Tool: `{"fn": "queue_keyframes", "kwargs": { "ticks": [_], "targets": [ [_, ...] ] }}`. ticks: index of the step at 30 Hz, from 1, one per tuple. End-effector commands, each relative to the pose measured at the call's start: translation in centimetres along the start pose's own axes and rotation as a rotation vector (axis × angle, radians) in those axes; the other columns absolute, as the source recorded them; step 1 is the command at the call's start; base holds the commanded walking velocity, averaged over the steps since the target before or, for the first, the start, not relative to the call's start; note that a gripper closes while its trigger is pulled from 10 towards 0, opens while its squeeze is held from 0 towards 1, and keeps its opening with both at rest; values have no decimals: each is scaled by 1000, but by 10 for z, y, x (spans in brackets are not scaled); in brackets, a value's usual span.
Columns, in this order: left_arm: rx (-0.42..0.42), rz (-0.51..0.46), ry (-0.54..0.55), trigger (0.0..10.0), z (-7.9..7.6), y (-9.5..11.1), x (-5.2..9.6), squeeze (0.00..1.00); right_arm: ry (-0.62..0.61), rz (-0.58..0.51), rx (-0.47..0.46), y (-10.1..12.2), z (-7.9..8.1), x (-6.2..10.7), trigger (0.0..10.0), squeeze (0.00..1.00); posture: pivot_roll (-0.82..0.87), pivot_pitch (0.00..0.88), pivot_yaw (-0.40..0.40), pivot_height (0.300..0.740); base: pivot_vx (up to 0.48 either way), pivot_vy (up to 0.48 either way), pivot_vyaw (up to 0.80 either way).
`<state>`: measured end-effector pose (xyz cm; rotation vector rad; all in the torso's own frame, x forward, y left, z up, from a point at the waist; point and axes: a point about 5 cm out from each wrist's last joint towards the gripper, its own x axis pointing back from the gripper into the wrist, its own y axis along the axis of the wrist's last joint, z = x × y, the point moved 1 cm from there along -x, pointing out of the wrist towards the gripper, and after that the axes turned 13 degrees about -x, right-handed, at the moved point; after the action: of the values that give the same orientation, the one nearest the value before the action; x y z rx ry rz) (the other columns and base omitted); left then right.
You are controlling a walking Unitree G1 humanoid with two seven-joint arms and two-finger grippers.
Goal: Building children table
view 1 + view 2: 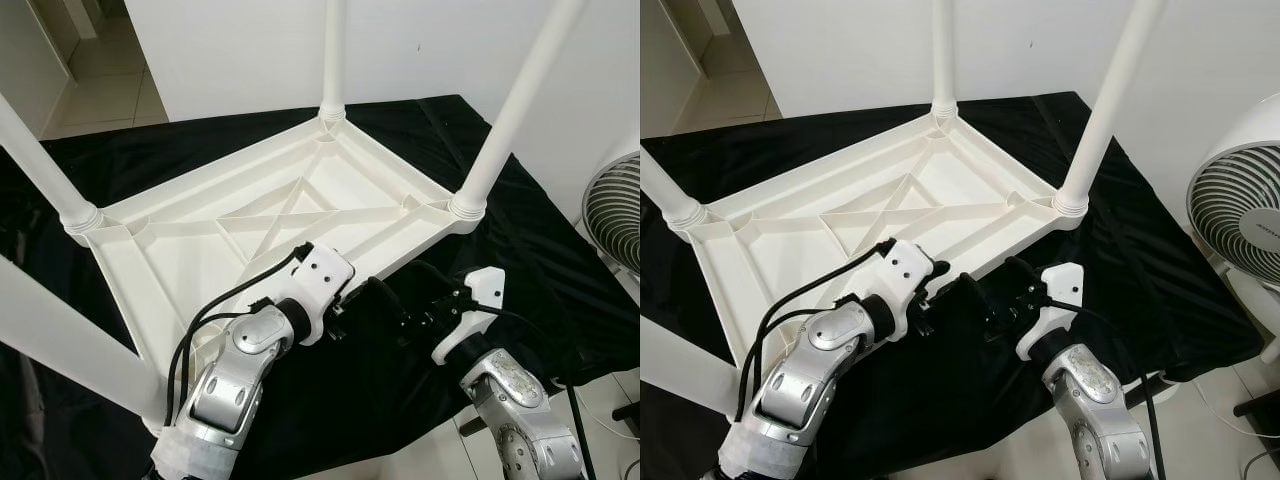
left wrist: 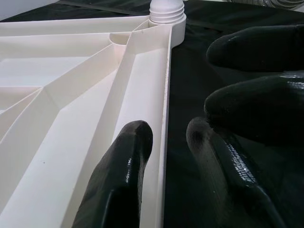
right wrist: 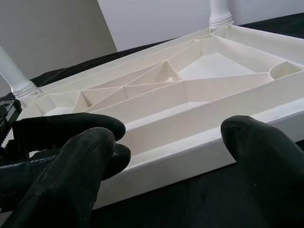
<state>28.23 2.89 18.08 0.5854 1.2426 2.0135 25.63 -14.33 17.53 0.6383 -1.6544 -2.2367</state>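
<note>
Left gripper [image 2: 164, 156]: at the near rim of the table, fingers parted, one black finger [image 2: 118, 180] over the inner side of the rim, the other outside above the cloth; the rim wall stands between them, contact not clear. Nothing held.

Surface: black cloth [image 1: 540, 270] spread over a low platform, wrinkled, reaching past the table on all sides.

Table [image 1: 200, 240]: white plastic, lying upside down on the cloth, ribbed underside facing up with diagonal braces crossing at the middle.

Legs, left to right: one at the left corner [image 1: 35, 160], leaning outward; one nearest the camera [image 1: 70, 345], blurred large across the lower left; one at the far corner [image 1: 333, 50], upright; one at the right corner [image 1: 510, 110], tilted.

Right gripper [image 3: 171, 156]: just beside the left gripper, facing the same near rim, fingers apart, empty, hovering over the cloth in front of the rim.

Room: white wall [image 1: 420, 50] behind, tiled floor [image 1: 100, 90] at upper left, white fan [image 1: 1240, 210] at the right edge beyond the cloth.

Open room: bare cloth between the right corner of the table and the fan; a narrower strip of cloth before the near rim, where both grippers sit.
</note>
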Motion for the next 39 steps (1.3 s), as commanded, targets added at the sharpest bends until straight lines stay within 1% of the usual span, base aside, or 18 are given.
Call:
{"fn": "queue_keyframes", "kwargs": {
  "ticks": [1,3,4,8,11,12,13,16,17,19,25,26,28,31,32,33,37,39],
  "targets": [
    [8,-19,-14,10000,-4,2,1,0,9,-1,8,0,1,0,10000,0,-25,150,51,740,0,0,0],
    [20,-30,-15,10000,-3,4,2,0,8,-2,7,0,1,0,10000,0,-25,150,51,740,0,0,0],
    [22,-36,-19,10000,-4,5,4,1000,4,-2,7,0,0,1,10000,0,-25,150,51,740,0,0,0],
    [25,-44,-28,10000,-4,6,10,1000,-3,-4,14,0,-1,1,10000,0,-22,154,52,740,0,0,0],
    [25,-44,-28,10000,-4,6,10,1000,-3,-4,14,0,-1,1,10000,0,-22,154,52,740,0,0,0],
    [25,-61,-35,10000,-7,8,20,0,-5,-6,16,1,-2,0,10000,0,-12,155,47,740,0,0,0],
    [25,-61,-35,10000,-7,8,20,0,-5,-6,16,1,-2,0,10000,0,-12,155,47,740,0,0,0],
    [63,-70,-21,10000,-9,9,50,0,4,7,19,-2,-3,-5,10000,0,19,157,28,740,0,0,0],
    [63,-70,-21,10000,-9,9,50,0,4,7,19,-2,-3,-5,10000,0,19,157,28,740,0,0,0],
    [84,-59,7,10000,-7,8,65,0,16,20,28,-4,-3,-9,10000,0,30,159,21,740,0,0,0],
    [128,-61,17,10000,-7,13,84,0,40,53,47,-8,-4,-20,10000,0,75,163,-12,740,0,0,0],
    [135,-53,11,10000,-9,13,89,0,55,61,59,-10,-3,-25,10000,0,85,163,-20,740,0,0,0],
    [135,-53,11,10000,-9,13,89,0,55,61,59,-10,-3,-25,10000,0,85,163,-20,740,0,0,0],
    [177,-34,28,10000,-12,13,104,0,101,74,79,-11,0,-39,10000,0,105,163,-38,740,0,0,0],
    [177,-34,28,10000,-12,13,104,0,101,74,79,-11,0,-39,10000,0,105,163,-38,740,0,0,0],
    [205,-9,29,10000,-15,12,114,0,115,84,93,-11,2,-48,10000,0,124,165,-50,740,0,0,0],
    [229,13,16,10000,-19,11,120,0,108,84,144,-12,2,-55,10000,0,124,165,-50,740,0,0,0],
    [243,14,9,10000,-20,12,125,0,119,91,143,-12,2,-58,10000,0,145,166,-64,740,0,0,0]
  ]
}}
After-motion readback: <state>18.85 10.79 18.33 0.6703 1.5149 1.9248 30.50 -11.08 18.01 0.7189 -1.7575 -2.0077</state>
